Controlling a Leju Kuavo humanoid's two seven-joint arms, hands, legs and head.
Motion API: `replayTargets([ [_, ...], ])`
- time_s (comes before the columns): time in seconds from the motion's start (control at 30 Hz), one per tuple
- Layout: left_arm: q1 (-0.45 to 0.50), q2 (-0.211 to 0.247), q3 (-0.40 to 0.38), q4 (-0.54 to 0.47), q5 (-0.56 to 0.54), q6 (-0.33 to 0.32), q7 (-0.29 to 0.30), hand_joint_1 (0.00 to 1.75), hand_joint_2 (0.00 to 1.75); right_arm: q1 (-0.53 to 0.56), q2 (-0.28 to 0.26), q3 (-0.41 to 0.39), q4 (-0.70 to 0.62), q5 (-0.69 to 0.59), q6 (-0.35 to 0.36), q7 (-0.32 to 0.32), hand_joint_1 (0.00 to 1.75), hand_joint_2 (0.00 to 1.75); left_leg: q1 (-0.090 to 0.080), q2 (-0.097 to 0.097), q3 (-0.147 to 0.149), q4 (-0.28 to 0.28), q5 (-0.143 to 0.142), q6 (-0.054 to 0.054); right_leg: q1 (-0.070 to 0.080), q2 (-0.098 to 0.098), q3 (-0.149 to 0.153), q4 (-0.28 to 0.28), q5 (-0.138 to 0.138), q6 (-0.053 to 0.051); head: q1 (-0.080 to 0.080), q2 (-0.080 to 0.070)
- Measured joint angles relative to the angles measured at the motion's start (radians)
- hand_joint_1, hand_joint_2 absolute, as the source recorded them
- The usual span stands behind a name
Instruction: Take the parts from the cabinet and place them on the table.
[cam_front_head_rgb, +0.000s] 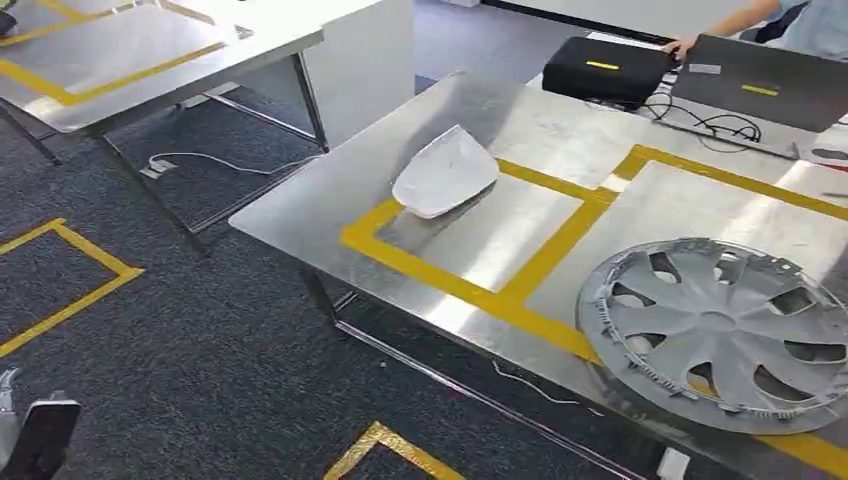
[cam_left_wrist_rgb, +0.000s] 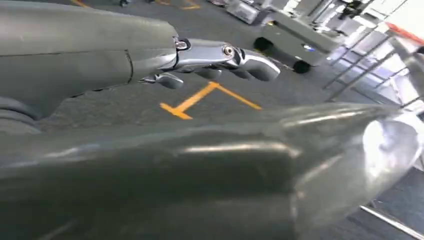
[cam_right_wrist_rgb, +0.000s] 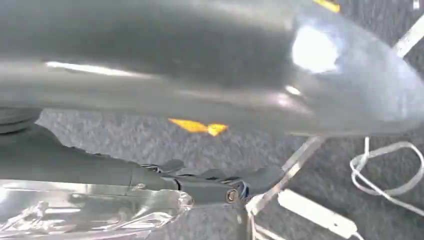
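A white curved shell part (cam_front_head_rgb: 445, 172) lies on the steel table (cam_front_head_rgb: 330, 205), inside a yellow tape rectangle. A grey wheel cover (cam_front_head_rgb: 722, 328) lies flat at the table's near right edge. My left hand (cam_front_head_rgb: 30, 435) hangs low beside the table at the picture's lower left, over the carpet. In the left wrist view the left hand (cam_left_wrist_rgb: 220, 60) has its fingers stretched out and holds nothing. In the right wrist view my right hand (cam_right_wrist_rgb: 210, 182) is likewise stretched out and bare, above the carpet near a shiny metal surface (cam_right_wrist_rgb: 75, 205).
A second steel table (cam_front_head_rgb: 150, 60) stands at the far left. A black case (cam_front_head_rgb: 605, 68) and a laptop (cam_front_head_rgb: 765, 85) sit at the table's far end, where a person's hand (cam_front_head_rgb: 685, 42) reaches in. Cables and a white power strip (cam_right_wrist_rgb: 317, 215) lie on the floor.
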Motion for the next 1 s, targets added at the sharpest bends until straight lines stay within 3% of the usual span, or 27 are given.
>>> replayTargets([
  [0.03, -0.002, 0.000, 0.001, 0.002, -0.003, -0.004, -0.001, 0.00, 0.00, 0.002, 0.000, -0.002, 0.000, -0.024, 0.015, 0.009, 0.00, 0.00, 0.000, 0.000, -0.010, 0.000, 0.010, 0.010, 0.003, 0.032, -0.014, 0.052, -0.063, 0.000, 0.000, 0.000],
  [0.07, -0.006, 0.000, 0.000, 0.003, -0.009, -0.008, -0.003, 0.00, 0.00, 0.002, 0.001, -0.004, 0.002, -0.077, 0.041, 0.038, 0.00, 0.00, -0.003, -0.002, -0.023, 0.000, 0.021, 0.015, 0.007, 0.052, -0.033, 0.140, -0.129, -0.001, 0.003, 0.000],
  [0.1, -0.009, 0.000, 0.000, 0.006, -0.014, -0.010, -0.005, 0.00, 0.00, -0.002, 0.001, -0.008, 0.004, -0.172, 0.044, 0.088, 0.00, 0.00, -0.007, -0.005, -0.036, 0.001, 0.033, 0.019, 0.010, 0.060, -0.051, 0.224, -0.171, -0.002, 0.003, 0.000],
  [0.13, -0.011, 0.000, 0.000, 0.009, -0.017, -0.011, -0.005, 0.00, 0.00, -0.005, 0.001, -0.014, 0.010, -0.288, 0.038, 0.152, 0.00, 0.00, -0.011, -0.007, -0.049, 0.002, 0.043, 0.020, 0.014, 0.061, -0.056, 0.279, -0.187, -0.005, 0.003, 0.000],
  [0.17, -0.013, -0.001, -0.002, 0.014, -0.021, -0.013, -0.006, 0.00, 0.00, -0.004, 0.001, -0.013, 0.015, -0.385, 0.023, 0.218, 0.00, 0.00, -0.014, -0.009, -0.063, 0.004, 0.053, 0.020, 0.019, 0.061, -0.045, 0.296, -0.174, -0.009, 0.003, 0.000],
  [0.2, -0.016, 0.000, -0.007, 0.022, -0.023, -0.014, -0.008, 0.00, 0.00, -0.002, 0.001, -0.012, 0.017, -0.455, 0.008, 0.277, 0.00, 0.00, -0.015, -0.012, -0.078, 0.008, 0.063, 0.020, 0.024, 0.061, -0.015, 0.274, -0.139, -0.015, 0.004, 0.000],
  [0.27, -0.025, 0.004, -0.018, 0.037, -0.025, -0.013, -0.009, 0.00, 0.00, 0.001, 0.001, -0.010, 0.020, -0.475, -0.015, 0.311, 0.00, 0.00, -0.014, -0.020, -0.111, 0.018, 0.083, 0.015, 0.029, 0.062, 0.100, 0.128, -0.076, -0.023, 0.003, 0.000],
  [0.3, -0.028, 0.006, -0.024, 0.041, -0.025, -0.013, -0.009, 0.00, 0.00, -0.001, 0.001, -0.008, 0.021, -0.477, -0.021, 0.314, 0.00, 0.00, -0.015, -0.024, -0.120, 0.025, 0.091, 0.010, 0.027, 0.068, 0.169, 0.036, -0.089, -0.023, 0.004, 0.000],
  [0.33, -0.028, 0.011, -0.031, 0.044, -0.026, -0.010, -0.009, 0.00, 0.00, -0.002, 0.001, -0.003, 0.021, -0.480, -0.018, 0.316, 0.00, 0.00, -0.018, -0.025, -0.132, 0.031, 0.097, 0.004, 0.031, 0.074, 0.225, -0.052, -0.122, -0.023, 0.004, 0.000],
  [0.43, -0.034, 0.023, -0.056, 0.055, -0.031, -0.008, 0.006, 0.00, 0.00, -0.001, 0.001, 0.002, 0.026, -0.404, 0.016, 0.288, 0.00, 0.00, -0.016, -0.028, -0.142, 0.032, 0.125, -0.010, 0.038, 0.071, 0.202, -0.050, -0.120, -0.040, 0.005, 0.000],
  [0.47, -0.033, 0.026, -0.061, 0.059, -0.032, -0.009, 0.016, 0.00, 0.00, -0.001, 0.001, 0.002, 0.026, -0.392, 0.014, 0.267, 0.00, 0.00, -0.016, -0.034, -0.145, 0.033, 0.132, -0.017, 0.033, 0.064, 0.190, -0.054, -0.108, -0.055, 0.003, 0.000],
  [0.5, -0.029, 0.026, -0.064, 0.062, -0.032, -0.015, 0.035, 0.00, 0.00, -0.004, 0.001, 0.002, 0.026, -0.391, 0.005, 0.240, 0.00, 0.00, -0.013, -0.031, -0.156, 0.049, 0.096, -0.021, 0.031, 0.053, 0.181, -0.054, -0.098, -0.066, 0.003, 0.000],
  [0.53, -0.026, 0.027, -0.065, 0.063, -0.031, -0.024, 0.055, 0.00, 0.00, -0.002, 0.001, 0.002, 0.024, -0.389, -0.003, 0.218, 0.00, 0.00, -0.012, -0.029, -0.170, 0.094, 0.035, -0.025, 0.032, 0.051, 0.169, -0.054, -0.088, -0.074, -0.002, 0.000],
  [0.6, -0.019, 0.027, -0.066, 0.069, -0.031, -0.033, 0.072, 0.00, 0.00, 0.000, 0.001, 0.002, 0.020, -0.388, -0.009, 0.197, 0.00, 0.00, -0.011, -0.029, -0.211, 0.244, -0.083, -0.033, 0.034, 0.036, 0.140, -0.054, -0.066, -0.076, -0.001, 0.000],
  [0.63, -0.014, 0.025, -0.068, 0.072, -0.031, -0.034, 0.073, 0.00, 0.00, -0.001, 0.001, 0.002, 0.018, -0.387, -0.010, 0.194, 0.00, 0.00, -0.010, -0.029, -0.224, 0.316, -0.112, -0.035, 0.036, 0.026, 0.123, -0.053, -0.053, -0.077, -0.001, 0.000],
  [0.67, -0.010, 0.025, -0.070, 0.076, -0.032, -0.034, 0.074, 0.00, 0.00, -0.001, 0.001, 0.002, 0.016, -0.386, -0.011, 0.192, 0.00, 0.00, -0.009, -0.028, -0.221, 0.350, -0.102, -0.036, 0.037, 0.016, 0.109, -0.052, -0.042, -0.077, -0.001, 0.000],
  [0.7, -0.007, 0.024, -0.071, 0.079, -0.032, -0.034, 0.075, 0.00, 0.00, -0.001, 0.001, 0.002, 0.016, -0.386, -0.012, 0.191, 0.00, 0.00, -0.007, -0.028, -0.201, 0.346, -0.066, -0.037, 0.039, 0.004, 0.094, -0.052, -0.030, -0.076, -0.001, 0.000],
  [0.77, -0.007, 0.024, -0.072, 0.082, -0.033, -0.034, 0.075, 0.00, 0.00, -0.001, 0.001, 0.003, 0.016, -0.386, -0.013, 0.191, 0.00, 0.00, -0.006, -0.011, -0.118, 0.249, 0.005, -0.036, 0.042, -0.015, 0.069, -0.048, -0.008, -0.069, 0.000, 0.000],
  [0.8, -0.007, 0.024, -0.072, 0.083, -0.033, -0.034, 0.075, 0.00, 0.00, -0.001, 0.001, 0.003, 0.016, -0.386, -0.013, 0.190, 0.00, 0.00, -0.006, 0.024, -0.046, 0.158, 0.009, -0.036, 0.043, -0.023, 0.061, -0.043, 0.002, -0.064, -0.001, 0.000],
  [0.83, -0.010, 0.024, -0.074, 0.083, -0.033, -0.034, 0.074, 0.00, 0.00, 0.002, 0.001, 0.003, 0.013, -0.386, -0.013, 0.190, 0.00, 0.00, -0.006, 0.064, 0.039, 0.062, -0.009, -0.033, 0.047, -0.033, 0.053, -0.039, 0.007, -0.059, -0.002, 0.000],
  [0.87, -0.016, 0.023, -0.076, 0.083, -0.033, -0.035, 0.074, 0.00, 0.00, 0.003, 0.001, 0.003, 0.013, -0.386, -0.013, 0.189, 0.00, 0.00, -0.011, 0.062, 0.074, -0.010, -0.029, -0.022, 0.048, -0.049, 0.047, -0.030, 0.015, -0.053, 0.002, 0.000],
  [0.9, -0.017, 0.023, -0.077, 0.083, -0.034, -0.035, 0.074, 0.00, 0.00, 0.001, 0.001, 0.003, 0.013, -0.386, -0.013, 0.189, 0.00, 0.00, -0.014, 0.051, 0.062, -0.018, -0.036, -0.015, 0.046, -0.064, 0.040, -0.027, 0.027, -0.049, 0.001, 0.000],
  [0.97, -0.005, 0.026, -0.076, 0.084, -0.032, -0.036, 0.077, 0.00, 0.00, -0.002, 0.001, 0.005, 0.011, -0.384, -0.016, 0.187, 0.00, 0.00, -0.022, 0.031, 0.045, -0.014, -0.021, 0.005, 0.037, -0.086, 0.037, -0.029, 0.041, -0.040, 0.002, 0.000],
  [1.0, 0.000, 0.026, -0.074, 0.085, -0.031, -0.045, 0.084, 0.00, 0.00, -0.002, 0.001, 0.006, 0.011, -0.380, -0.019, 0.184, 0.00, 0.00, -0.020, 0.024, 0.034, -0.015, -0.009, 0.016, 0.028, -0.043, 0.034, -0.019, 0.020, -0.028, 0.002, 0.000],
])
